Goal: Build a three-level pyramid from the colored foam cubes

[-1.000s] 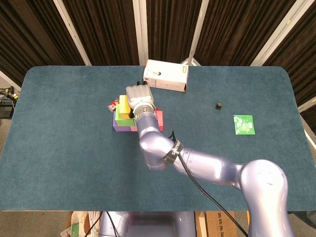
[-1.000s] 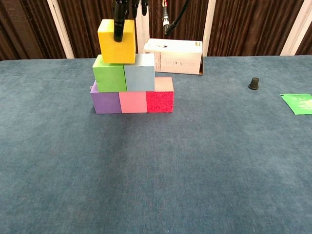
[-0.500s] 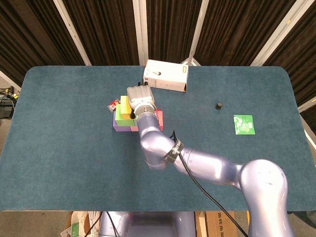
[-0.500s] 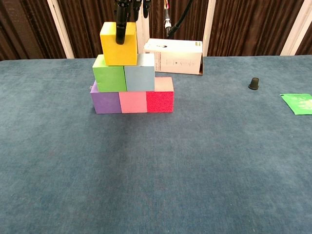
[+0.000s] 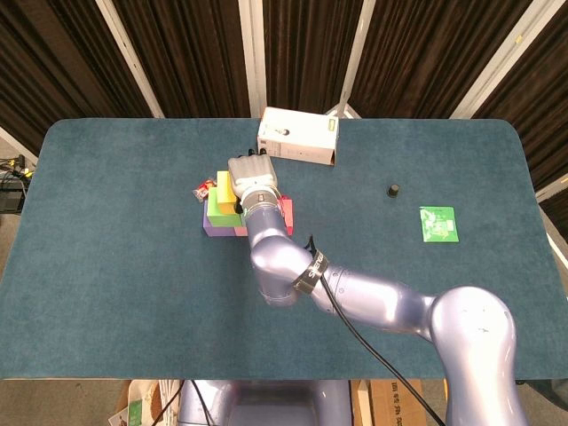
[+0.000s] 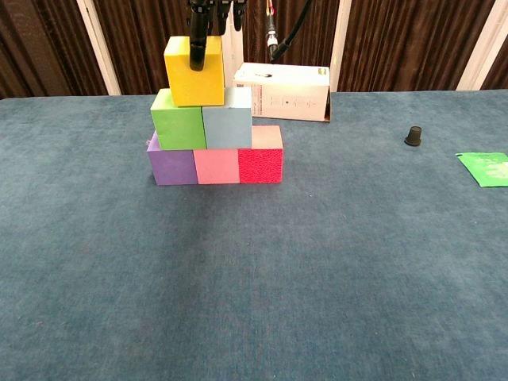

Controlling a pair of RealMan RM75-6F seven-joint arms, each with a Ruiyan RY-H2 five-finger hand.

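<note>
In the chest view the foam cubes form a stack: purple (image 6: 171, 166), pink (image 6: 217, 166) and red (image 6: 260, 164) at the bottom, with green (image 6: 178, 125) and light blue (image 6: 228, 127) on them. A yellow cube (image 6: 193, 79) sits on top, mostly over the green one and reaching the seam. My right hand (image 5: 251, 177) comes down from above and grips the yellow cube (image 5: 225, 189); one dark finger (image 6: 197, 44) lies across its front face. The arm hides part of the stack in the head view. My left hand is in neither view.
A white carton (image 6: 282, 91) lies just behind the stack, to its right. A small black knob (image 6: 413, 136) and a green packet (image 6: 486, 168) sit at the far right. A small red-and-white item (image 5: 204, 188) lies against the stack's left side.
The right hand has shifted the yellow cube slightly right and down, towards the seam between the green and light blue cubes. The lower cubes have not moved.
</note>
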